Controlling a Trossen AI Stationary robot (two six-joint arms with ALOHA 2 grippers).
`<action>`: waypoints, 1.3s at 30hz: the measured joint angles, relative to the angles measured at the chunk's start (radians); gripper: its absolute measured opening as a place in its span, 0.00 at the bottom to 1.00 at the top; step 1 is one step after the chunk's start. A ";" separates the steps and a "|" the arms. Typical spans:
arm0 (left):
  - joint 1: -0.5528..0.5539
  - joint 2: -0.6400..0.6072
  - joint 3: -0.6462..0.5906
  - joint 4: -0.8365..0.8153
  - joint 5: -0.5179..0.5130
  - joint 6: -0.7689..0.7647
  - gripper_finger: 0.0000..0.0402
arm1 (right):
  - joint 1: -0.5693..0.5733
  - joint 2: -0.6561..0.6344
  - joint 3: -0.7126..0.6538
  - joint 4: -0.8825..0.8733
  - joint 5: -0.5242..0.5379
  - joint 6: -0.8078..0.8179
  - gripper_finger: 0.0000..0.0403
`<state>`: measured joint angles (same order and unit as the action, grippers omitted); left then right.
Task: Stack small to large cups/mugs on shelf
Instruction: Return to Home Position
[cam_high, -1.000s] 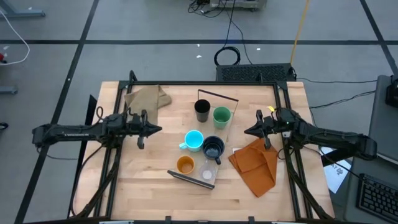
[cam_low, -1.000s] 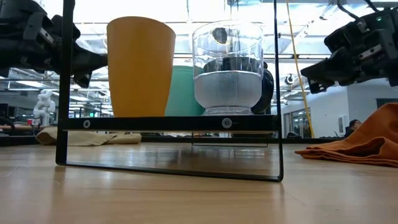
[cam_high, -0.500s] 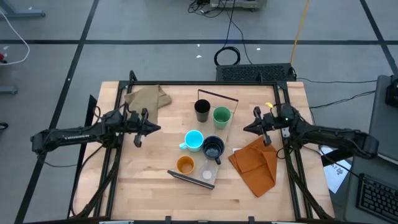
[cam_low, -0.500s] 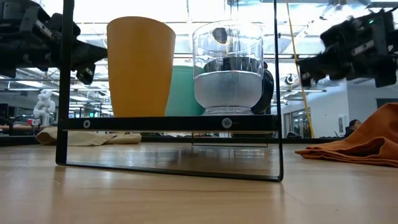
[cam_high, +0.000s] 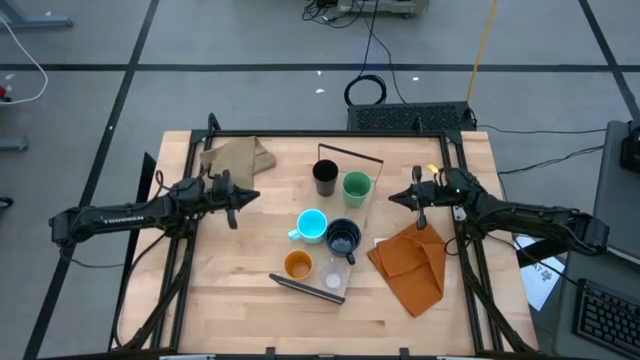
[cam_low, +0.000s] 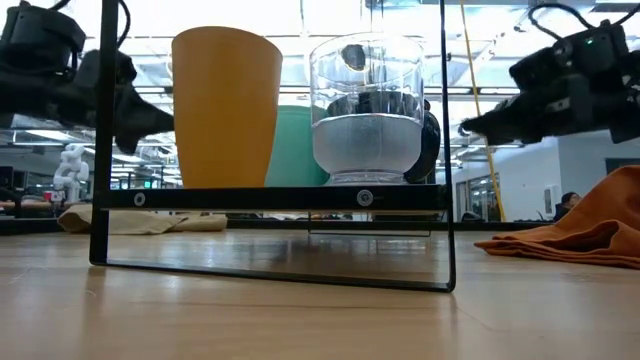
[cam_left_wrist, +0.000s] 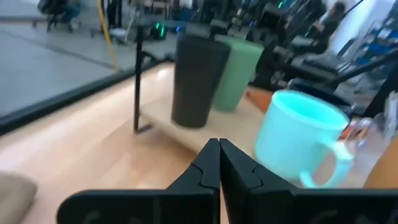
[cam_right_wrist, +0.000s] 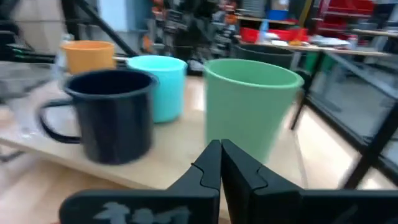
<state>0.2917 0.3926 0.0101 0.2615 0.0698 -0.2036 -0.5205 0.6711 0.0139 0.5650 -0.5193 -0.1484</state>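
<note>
High view: all six cups (cam_high: 343, 238) stand on the shelf (cam_high: 337, 207), left claw (cam_high: 248, 194) and right claw (cam_high: 398, 197) flanking it. Wrist views: both claws pinched closed, empty, facing the black cup (cam_left_wrist: 198, 79) and green cup (cam_right_wrist: 252, 109). A careless swing could topple them.

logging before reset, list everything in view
black cup: 1, black, shelf far end
green cup: 1, green, beside it
light-blue mug: 1, blue, shelf middle
navy mug: 1, navy, beside it
orange cup: 1, orange, shelf near end
clear cup: 1, clear, beside it
shelf: 1, light wood, table centre
tan cloth: 1, tan, far left
orange cloth: 1, orange, right side
table: 1, light wood
left pincer: 1, dark, left of shelf
right pincer: 1, dark, right of shelf
</note>
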 joint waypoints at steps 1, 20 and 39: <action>-0.004 0.000 0.000 0.020 0.000 0.000 0.01 | 0.001 -0.012 0.000 0.011 -0.024 0.013 0.00; -0.196 0.000 0.001 0.230 -0.165 -0.072 0.02 | 0.058 -0.186 0.000 0.128 0.014 0.137 0.00; -0.201 0.000 0.001 0.229 -0.168 -0.123 0.01 | 0.057 -0.182 0.000 0.076 0.074 0.319 0.00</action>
<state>0.0906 0.3925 0.0109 0.4904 -0.0982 -0.3262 -0.4632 0.4889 0.0139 0.6413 -0.4454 0.1711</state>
